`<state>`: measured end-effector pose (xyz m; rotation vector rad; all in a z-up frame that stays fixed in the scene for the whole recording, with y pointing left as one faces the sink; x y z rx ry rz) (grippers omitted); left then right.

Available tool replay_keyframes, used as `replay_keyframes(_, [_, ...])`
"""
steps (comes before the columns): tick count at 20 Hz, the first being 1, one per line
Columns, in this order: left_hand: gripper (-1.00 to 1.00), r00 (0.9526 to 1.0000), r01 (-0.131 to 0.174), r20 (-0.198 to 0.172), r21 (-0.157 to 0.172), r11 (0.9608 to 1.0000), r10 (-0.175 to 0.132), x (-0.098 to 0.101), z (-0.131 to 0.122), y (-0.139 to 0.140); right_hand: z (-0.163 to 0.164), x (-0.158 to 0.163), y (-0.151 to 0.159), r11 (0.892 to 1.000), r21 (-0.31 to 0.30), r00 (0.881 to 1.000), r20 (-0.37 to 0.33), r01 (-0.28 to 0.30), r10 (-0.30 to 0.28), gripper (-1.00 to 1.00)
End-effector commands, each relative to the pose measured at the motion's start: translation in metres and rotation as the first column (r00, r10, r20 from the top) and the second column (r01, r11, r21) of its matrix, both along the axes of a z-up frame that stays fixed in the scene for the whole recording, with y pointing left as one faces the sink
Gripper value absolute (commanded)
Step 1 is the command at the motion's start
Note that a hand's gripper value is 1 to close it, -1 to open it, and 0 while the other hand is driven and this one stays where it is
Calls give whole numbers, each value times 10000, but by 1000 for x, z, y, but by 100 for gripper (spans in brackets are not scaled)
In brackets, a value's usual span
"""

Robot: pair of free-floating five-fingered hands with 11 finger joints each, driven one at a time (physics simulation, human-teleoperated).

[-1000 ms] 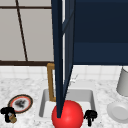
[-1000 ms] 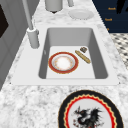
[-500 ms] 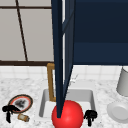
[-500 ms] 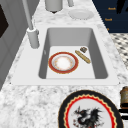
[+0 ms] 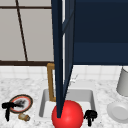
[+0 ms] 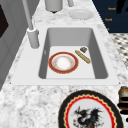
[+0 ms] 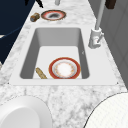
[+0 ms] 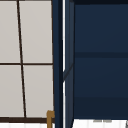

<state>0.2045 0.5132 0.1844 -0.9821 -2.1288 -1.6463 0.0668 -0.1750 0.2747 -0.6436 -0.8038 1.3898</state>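
Front view recorded the left hand hovering at the near edge of the dragon-patterned plate on the marble desk, fingers pointing down and relaxed, gripping nothing; a small brown jar lay on its side just beside it. The right hand hung at the sink's front rim, fingers likewise loose. In the basin lay a red-rimmed plate flat, a wooden stick beside it. An open navy cabinet door hung above.

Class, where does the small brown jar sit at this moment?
In the front view the small brown jar lies on its side on the counter left of the sink, beside the dragon plate and the left hand.
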Motion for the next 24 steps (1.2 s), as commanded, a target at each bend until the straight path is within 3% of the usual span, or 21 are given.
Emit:
replay_keyframes(1, [-100,9996,-243,-135,1,9997,243,0,24,-6,0,0,0,10000,0,10000,0,0,0,0])
replay_keyframes(5, [-100,9994,-293,-159,31,9996,293,0,49,-15,0,0,0,10000,0,10000,0,0,0,0])
replay_keyframes(8, [-100,9968,-796,-77,42,9968,796,-5,56,-16,0,0,0,10000,0,10000,0,0,0,0])
replay_keyframes(10, [-100,9964,-844,-112,42,9964,845,-9,62,-17,0,0,0,10000,0,10000,0,0,0,0])
replay_keyframes(14, [-100,9978,-657,-98,64,9978,658,-9,72,-27,0,0,0,10000,0,10000,0,0,0,0])
replay_keyframes(16, [-100,10000,40,-52,217,9998,-39,-9,72,-28,0,0,0,10000,0,10000,0,0,0,0])
replay_keyframes(17, [-100,9997,248,-27,93,9996,-248,-9,72,-27,0,0,0,10000,0,10000,0,0,0,0])
replay_keyframes(18, [-100,10000,45,-29,128,9999,-45,-10,70,-25,0,0,0,10000,0,10000,0,0,0,0])
replay_keyframes(21, [-100,10000,56,31,60,10000,-56,-10,71,-28,0,0,0,10000,0,10000,0,0,0,0])
replay_keyframes(24, [-100,9996,-268,62,430,9987,266,-21,73,-49,0,0,0,10000,0,10000,0,0,0,0])
